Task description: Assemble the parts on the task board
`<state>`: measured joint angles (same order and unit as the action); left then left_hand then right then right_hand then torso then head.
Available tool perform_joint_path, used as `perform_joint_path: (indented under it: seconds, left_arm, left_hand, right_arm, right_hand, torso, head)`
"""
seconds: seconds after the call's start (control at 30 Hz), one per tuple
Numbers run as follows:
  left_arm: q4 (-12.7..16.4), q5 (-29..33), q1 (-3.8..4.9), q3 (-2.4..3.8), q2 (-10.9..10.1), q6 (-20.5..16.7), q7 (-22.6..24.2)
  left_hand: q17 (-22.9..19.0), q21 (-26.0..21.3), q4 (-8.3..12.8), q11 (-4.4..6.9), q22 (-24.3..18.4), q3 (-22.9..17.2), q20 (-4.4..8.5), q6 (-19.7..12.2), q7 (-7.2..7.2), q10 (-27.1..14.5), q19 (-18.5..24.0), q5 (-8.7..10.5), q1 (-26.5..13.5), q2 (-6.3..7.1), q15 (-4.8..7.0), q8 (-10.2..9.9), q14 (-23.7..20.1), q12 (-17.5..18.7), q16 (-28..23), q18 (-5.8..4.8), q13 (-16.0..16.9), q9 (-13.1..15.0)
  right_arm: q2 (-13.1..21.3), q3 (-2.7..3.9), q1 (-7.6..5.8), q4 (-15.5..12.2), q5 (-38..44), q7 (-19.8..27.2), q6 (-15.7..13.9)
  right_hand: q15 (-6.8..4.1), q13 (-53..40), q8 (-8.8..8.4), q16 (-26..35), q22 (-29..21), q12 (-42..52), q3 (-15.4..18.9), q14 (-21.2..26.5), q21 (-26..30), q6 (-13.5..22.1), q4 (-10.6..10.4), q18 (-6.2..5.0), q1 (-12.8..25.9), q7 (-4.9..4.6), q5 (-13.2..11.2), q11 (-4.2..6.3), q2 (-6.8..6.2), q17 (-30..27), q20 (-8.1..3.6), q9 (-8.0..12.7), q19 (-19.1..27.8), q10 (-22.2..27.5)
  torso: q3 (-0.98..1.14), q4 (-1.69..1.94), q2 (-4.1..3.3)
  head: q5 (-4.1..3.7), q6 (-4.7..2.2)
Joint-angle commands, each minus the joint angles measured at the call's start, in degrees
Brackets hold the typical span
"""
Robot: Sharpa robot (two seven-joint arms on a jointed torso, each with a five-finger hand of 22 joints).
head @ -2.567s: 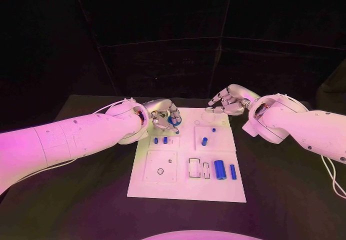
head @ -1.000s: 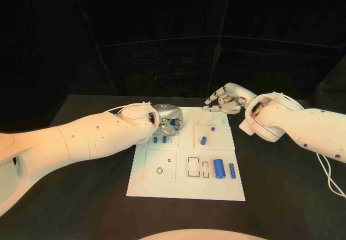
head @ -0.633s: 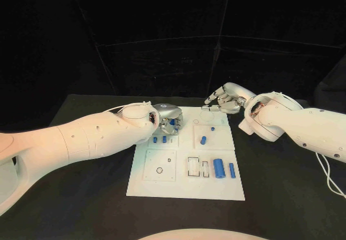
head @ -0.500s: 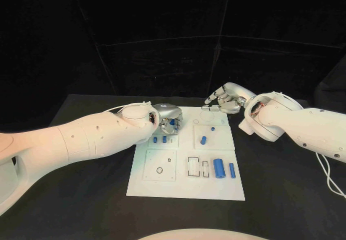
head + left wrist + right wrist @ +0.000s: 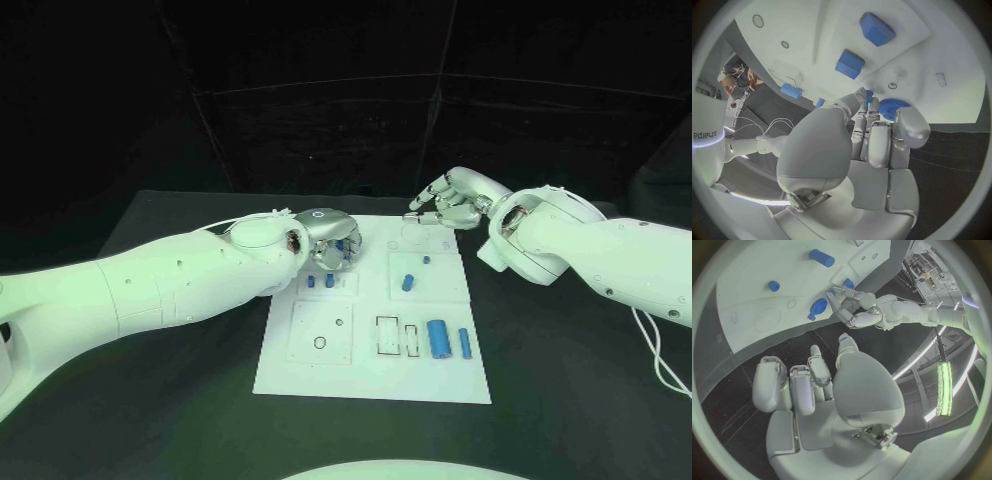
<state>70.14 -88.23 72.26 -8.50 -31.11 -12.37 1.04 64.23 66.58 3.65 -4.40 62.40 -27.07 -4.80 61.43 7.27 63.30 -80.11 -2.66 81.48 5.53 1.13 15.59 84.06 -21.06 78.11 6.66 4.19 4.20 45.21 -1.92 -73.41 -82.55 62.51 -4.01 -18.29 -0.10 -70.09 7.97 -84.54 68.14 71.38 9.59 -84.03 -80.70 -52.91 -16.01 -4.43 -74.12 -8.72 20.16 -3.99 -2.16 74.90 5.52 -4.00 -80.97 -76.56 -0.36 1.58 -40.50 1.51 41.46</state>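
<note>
The white task board (image 5: 372,385) lies in the middle of the black table. My left hand (image 5: 329,240) hovers knuckles-up over the board's far left section and pinches a blue toothed wheel (image 5: 891,107) between thumb and fingertips. Two blue blocks (image 5: 849,63) stand in the board just on the near side of it. My right hand (image 5: 450,200) hangs above the board's far right corner, fingers loosely apart and holding nothing; its fingers (image 5: 792,385) show bare in the right wrist view. In that view the board (image 5: 767,320) lies ahead, with my left hand (image 5: 857,310) at its near right edge.
On the board, two small blue pegs (image 5: 319,283) stand left of centre and a short blue piece (image 5: 410,282) lies in the middle section. A thick blue cylinder (image 5: 438,340) and a thin one (image 5: 464,342) lie near right, beside rectangular slots (image 5: 387,335). Black table surrounds the board.
Since the earliest frame my left hand has turned knuckles-up and sunk towards the board with the wheel; over the last second it only shifted slightly. The right hand stays put.
</note>
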Motion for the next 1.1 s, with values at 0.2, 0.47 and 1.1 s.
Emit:
perform_joint_path:
  seconds: [0.2,0.47,1.1]
  left_arm:
    - [2.4,0.6,0.23,0.97,-2.4,-2.7,1.0]
    - [4.8,0.7,0.28,1.37,-5.6,-2.5,0.5]
    - [5.8,1.5,0.22,1.39,-8.1,-1.4,-0.2]
  left_hand:
    - [-0.2,0.4,-0.1,1.14,0.1,-0.3,0.30,0.4,0.07,1.9,0.0,-0.19,-1.2,0.26,0.25,-0.6,1.3,0.7,0.1,-0.61,-0.1,0.0]
    - [-0.3,0.4,-0.1,1.15,0.2,-0.3,0.30,0.4,0.07,1.9,0.0,-0.19,-1.4,0.31,0.25,-0.7,1.3,0.8,0.1,-0.62,-0.2,0.0]
    - [-0.5,0.4,-0.1,1.14,0.2,-0.4,0.29,0.5,0.07,2.1,0.1,-0.19,-1.6,0.51,0.24,-0.8,1.3,1.1,0.1,-0.60,-0.2,0.0]
  right_arm:
    - [0.1,0.02,-0.09,0.0,-0.2,0.7,-0.6]
    - [0.3,0.02,-0.08,-0.1,-0.2,0.7,-0.6]
    - [0.4,0.02,-0.08,0.0,-0.2,0.7,-0.6]
  right_hand:
    - [-0.49,0.0,0.20,0.3,0.0,-0.1,0.3,-3.7,0.3,0.4,-0.2,0.20,-0.3,-0.14,0.4,0.10,0.50,5.0,-0.10,0.0,0.3,0.4]
    - [-0.50,0.0,0.21,0.3,-0.1,-0.1,0.3,-3.7,0.3,0.4,-0.2,0.19,-0.3,-0.13,0.4,0.10,0.57,5.0,-0.10,0.0,0.3,0.4]
    - [-0.50,0.0,0.23,0.3,-0.1,-0.1,0.3,-3.7,0.3,0.4,-0.1,0.19,-0.4,-0.13,0.4,0.10,0.62,5.0,-0.10,0.0,0.3,0.4]
  torso:
    - [0.02,0.04,-0.01]
    - [-0.01,0.01,-0.08]
    - [0.02,-0.04,-0.10]
  head:
    - [0.28,-0.15]
    - [0.27,-0.11]
    - [0.25,0.05]
